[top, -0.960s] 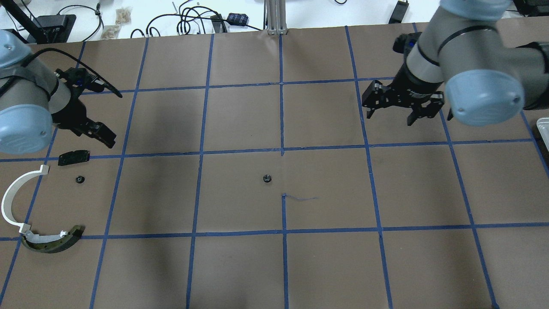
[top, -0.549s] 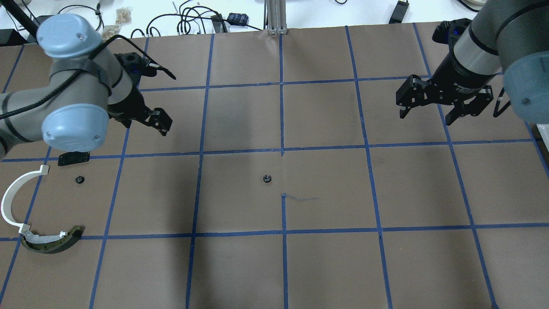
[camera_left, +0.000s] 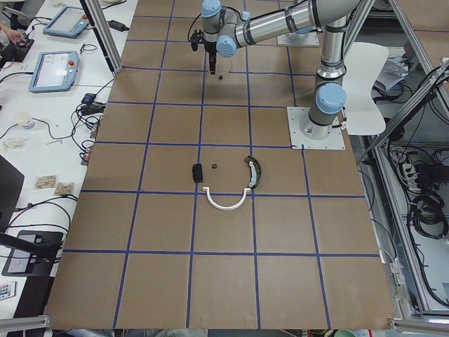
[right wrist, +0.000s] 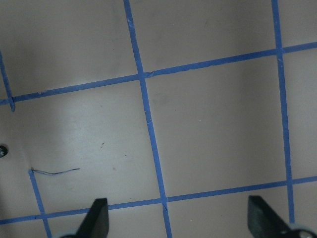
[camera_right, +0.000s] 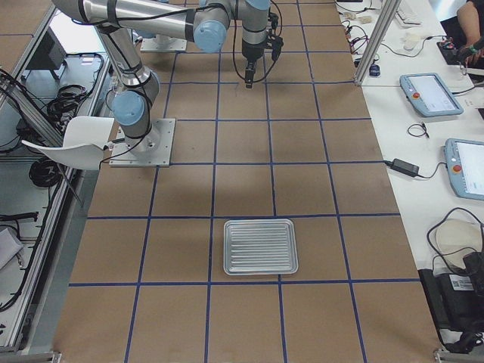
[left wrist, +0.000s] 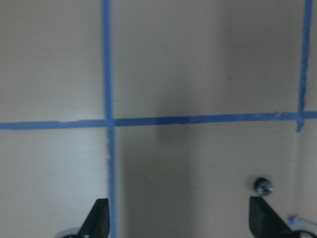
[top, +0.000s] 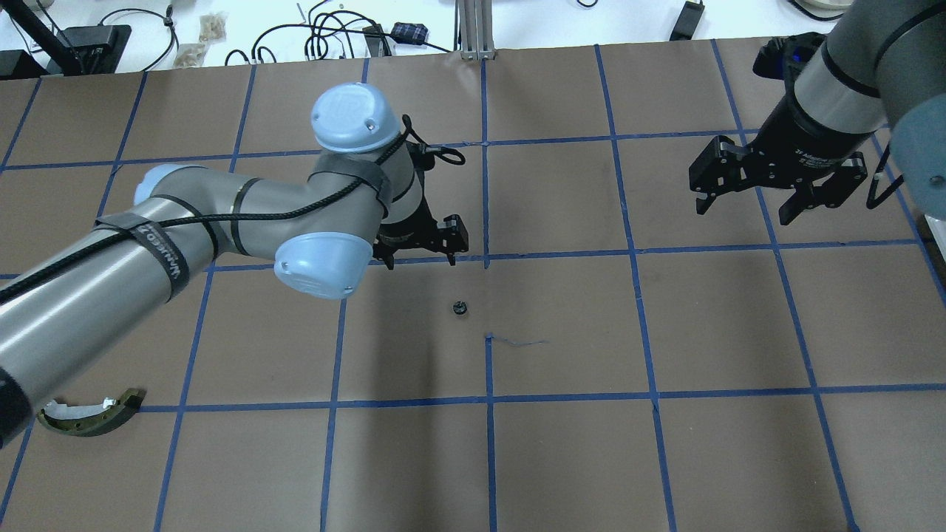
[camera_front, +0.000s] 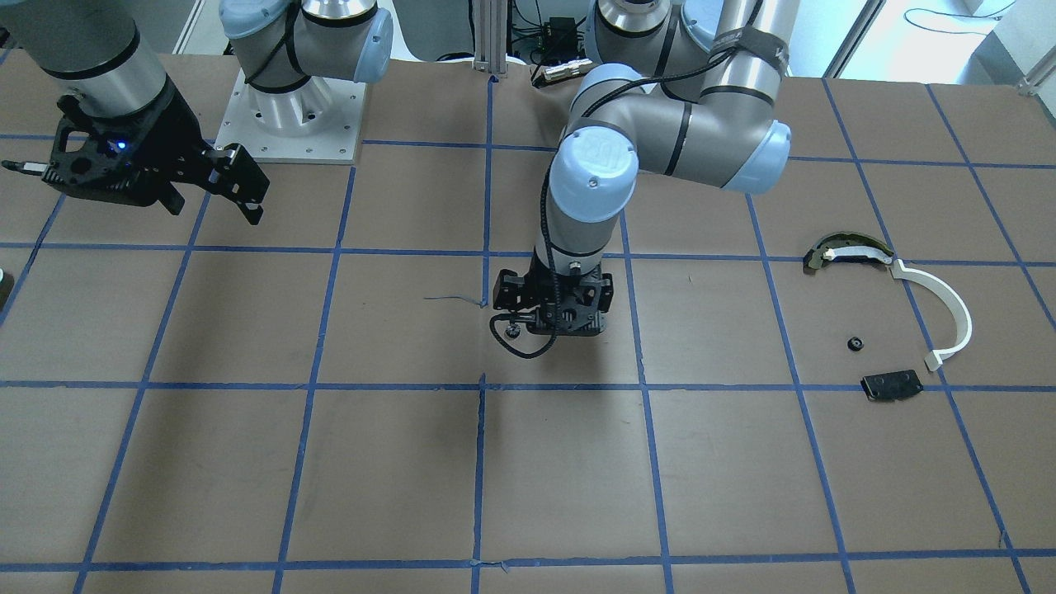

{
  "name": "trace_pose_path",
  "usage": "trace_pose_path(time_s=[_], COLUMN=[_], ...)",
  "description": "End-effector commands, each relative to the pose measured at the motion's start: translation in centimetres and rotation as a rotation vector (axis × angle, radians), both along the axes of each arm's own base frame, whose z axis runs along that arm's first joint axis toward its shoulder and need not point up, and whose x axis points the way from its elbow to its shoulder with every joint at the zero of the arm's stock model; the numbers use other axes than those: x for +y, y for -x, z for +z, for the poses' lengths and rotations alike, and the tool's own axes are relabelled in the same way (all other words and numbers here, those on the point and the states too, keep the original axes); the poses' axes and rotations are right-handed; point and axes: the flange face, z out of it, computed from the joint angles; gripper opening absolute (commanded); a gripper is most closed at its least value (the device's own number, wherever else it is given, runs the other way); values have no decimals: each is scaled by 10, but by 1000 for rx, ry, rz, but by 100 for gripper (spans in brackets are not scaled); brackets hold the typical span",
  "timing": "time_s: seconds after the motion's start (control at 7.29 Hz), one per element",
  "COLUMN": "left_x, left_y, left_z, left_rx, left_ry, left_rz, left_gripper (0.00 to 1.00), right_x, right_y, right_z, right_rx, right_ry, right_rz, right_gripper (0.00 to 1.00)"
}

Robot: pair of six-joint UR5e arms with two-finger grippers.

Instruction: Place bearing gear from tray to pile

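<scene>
Left hand (top: 420, 257) moved beside small round bearing gear (top: 460, 307).

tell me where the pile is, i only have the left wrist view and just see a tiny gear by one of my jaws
Observer: Off to the robot's left. A white arc strip, dark curved piece, black plate and second small gear lie together there.
Operator: and the tray
Observer: The tray lies far over on the robot's right, and no parts show on it.
Operator: right arm in my way
Observer: No, the right gripper hangs well to the right, jaws open, holding nothing.
</scene>
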Motion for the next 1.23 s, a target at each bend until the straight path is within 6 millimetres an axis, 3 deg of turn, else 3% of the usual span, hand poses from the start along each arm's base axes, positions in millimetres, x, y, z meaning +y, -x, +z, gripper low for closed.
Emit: trace_pose_path(time_s=[0.0, 0.41, 0.69, 0.82, 1.1], left_x=[14, 6, 15, 17, 14], left_y=[33, 37, 34, 34, 32], left_z=[-46, -67, -83, -87, -85], left_rx=[-32, -24, -41, -42, -42], left_ry=[-61, -41, -79, -87, -81], left_rz=[-36, -56, -58, -59, -73], left_gripper=[99, 98, 87, 87, 61], right_x=[1, -6, -5, -5, -5], right_y=[-23, -30, -33, -34, -33], right_z=[-3, 35, 30, 30, 30], right_rx=[65, 49, 19, 18, 16], right_ry=[-10, 26, 10, 11, 14], right_rz=[36, 22, 25, 24, 15], right_gripper=[100, 100, 100, 100, 100])
